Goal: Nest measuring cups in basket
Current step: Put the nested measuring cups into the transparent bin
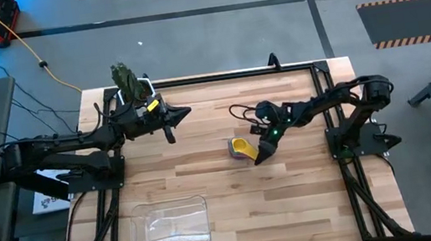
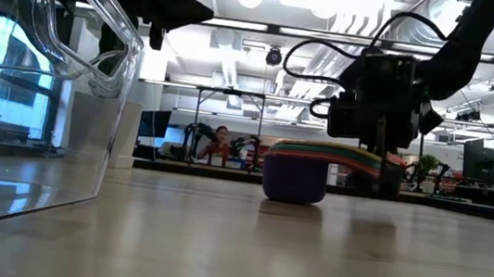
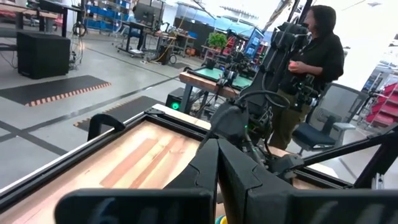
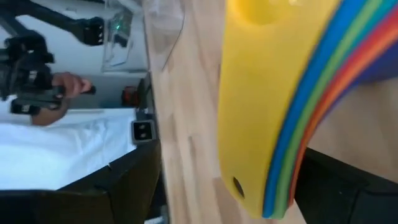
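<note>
The measuring cups sit nested in one stack on the wood at mid-table, a yellow cup on top and a dark blue one at the bottom. Their coloured handles fan out toward the table's right. My right gripper is low at those handles, open, with the handle stack between its fingers. The clear basket rests on its base near the table's front left. My left gripper hovers shut and level over the far left, holding nothing. My right gripper reaches the stacked handles' free ends from the table's right, slanting down. One dark finger lies just beside the red bottom handle. Whether a finger touches the handles, I cannot tell. The stack rests on the table.
A small potted plant stands at the table's far left edge behind the left arm. A black frame rims the table. Bare wood lies between the cups and the basket. A person stands beyond the table's right side.
</note>
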